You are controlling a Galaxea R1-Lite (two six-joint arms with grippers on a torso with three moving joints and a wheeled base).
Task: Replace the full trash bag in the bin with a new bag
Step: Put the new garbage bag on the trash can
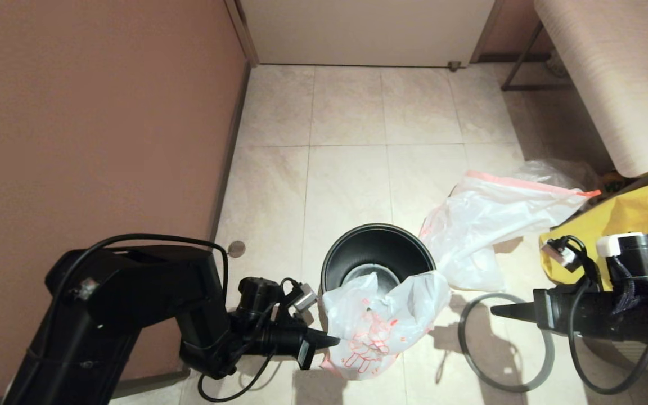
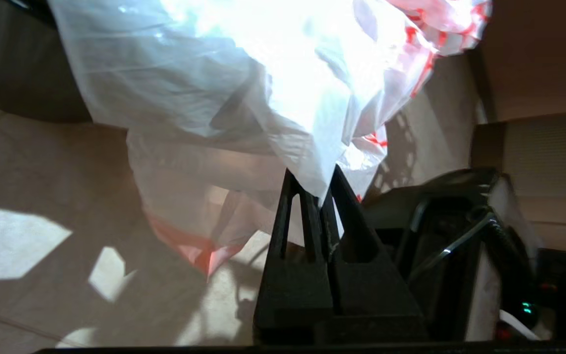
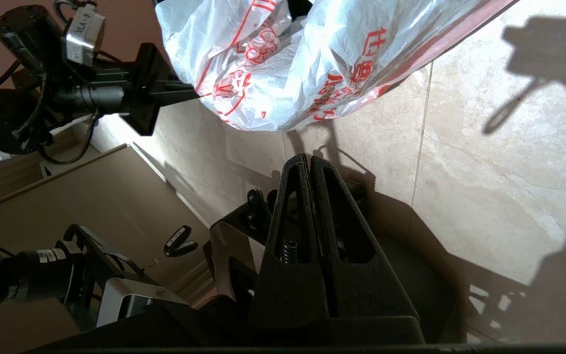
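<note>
The black bin (image 1: pixel 377 253) stands open on the tiled floor, its ribbed inside bare. Over its near rim hangs the new bag (image 1: pixel 380 320), translucent white with red print, spilling down the outside toward me. My left gripper (image 1: pixel 332 340) is shut on a pinch of this bag (image 2: pixel 243 73) at the bin's near left side, plastic wedged between its fingertips (image 2: pixel 315 184). The full trash bag (image 1: pixel 493 219) with its orange-red hem lies on the floor right of the bin. My right gripper (image 1: pixel 495 311) hovers low at the right, shut and empty (image 3: pixel 308 158), pointing toward the new bag (image 3: pixel 288 59).
The grey ring rim (image 1: pixel 460 340) lies flat on the floor under the right arm. A yellow tote (image 1: pixel 628 216) and a clear bag (image 1: pixel 554 171) sit at the right by a wooden table (image 1: pixel 611 84). A brown wall (image 1: pixel 93 124) closes off the left.
</note>
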